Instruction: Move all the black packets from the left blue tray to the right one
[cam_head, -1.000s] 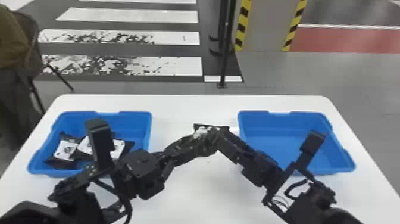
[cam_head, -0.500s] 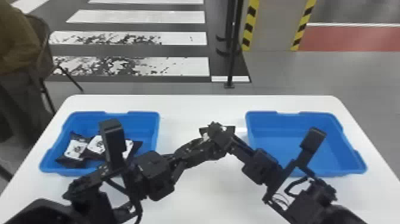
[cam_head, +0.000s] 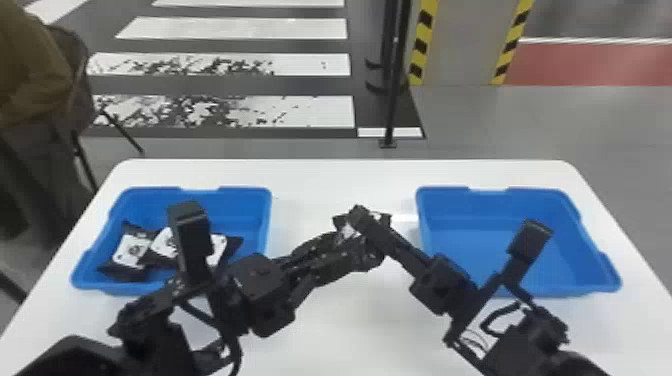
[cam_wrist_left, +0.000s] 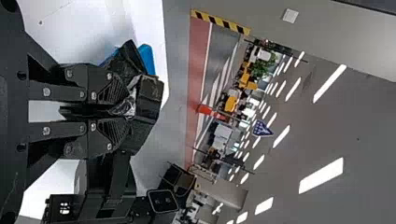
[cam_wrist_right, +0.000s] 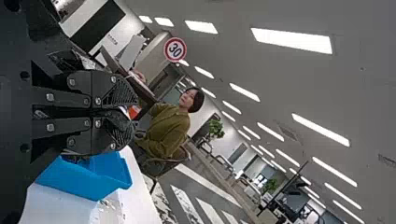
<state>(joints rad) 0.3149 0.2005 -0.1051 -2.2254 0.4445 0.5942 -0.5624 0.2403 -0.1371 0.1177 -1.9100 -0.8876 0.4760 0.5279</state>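
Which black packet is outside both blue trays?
The black packet in the left gripper, above the white table between the trays. The other black packets lie in the left blue tray; this one is in neither.

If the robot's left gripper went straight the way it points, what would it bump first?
Past the black packet it holds, the left gripper would probably bump the right gripper, lying across its way. Exactly how close is hard to tell.
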